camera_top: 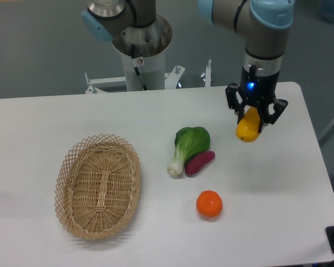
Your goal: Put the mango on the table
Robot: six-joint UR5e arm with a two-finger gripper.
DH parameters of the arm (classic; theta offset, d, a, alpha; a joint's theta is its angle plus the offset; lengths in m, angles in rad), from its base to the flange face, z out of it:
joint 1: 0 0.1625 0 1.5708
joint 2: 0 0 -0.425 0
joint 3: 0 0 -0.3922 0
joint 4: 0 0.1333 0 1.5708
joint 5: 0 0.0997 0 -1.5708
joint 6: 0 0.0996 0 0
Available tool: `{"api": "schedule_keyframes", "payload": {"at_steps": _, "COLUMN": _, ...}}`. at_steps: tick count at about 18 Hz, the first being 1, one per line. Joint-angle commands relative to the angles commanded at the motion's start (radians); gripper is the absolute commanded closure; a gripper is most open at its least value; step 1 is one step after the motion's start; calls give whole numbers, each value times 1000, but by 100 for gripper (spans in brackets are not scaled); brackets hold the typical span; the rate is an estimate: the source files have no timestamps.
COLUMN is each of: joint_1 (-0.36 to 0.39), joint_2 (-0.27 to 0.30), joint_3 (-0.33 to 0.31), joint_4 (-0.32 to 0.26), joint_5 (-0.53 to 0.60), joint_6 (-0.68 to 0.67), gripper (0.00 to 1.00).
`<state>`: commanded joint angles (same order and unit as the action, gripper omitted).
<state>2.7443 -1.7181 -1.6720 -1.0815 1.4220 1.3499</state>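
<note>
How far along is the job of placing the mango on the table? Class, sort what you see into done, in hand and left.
Done: the gripper is closed on the mango, over the right part of the table. In hand: the mango sits between the fingers; it is held clear of the tabletop. Left: setting it down, opening the fingers and pulling away. The basket holds nothing.

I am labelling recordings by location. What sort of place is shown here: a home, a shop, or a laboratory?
Probably a robotics laboratory. A gripper holds a mango over a plain white table, where a wicker basket and other produce are laid out like test props, above a bare grey floor.
</note>
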Motion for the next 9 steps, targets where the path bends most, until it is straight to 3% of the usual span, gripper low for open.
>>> {"api": "schedule_keyframes", "payload": {"at_steps": 9, "joint_1": -2, "joint_2": 0, "joint_3": -11, "joint_4": 3, "joint_5": 0, "joint_6": 0, "gripper": 48}}
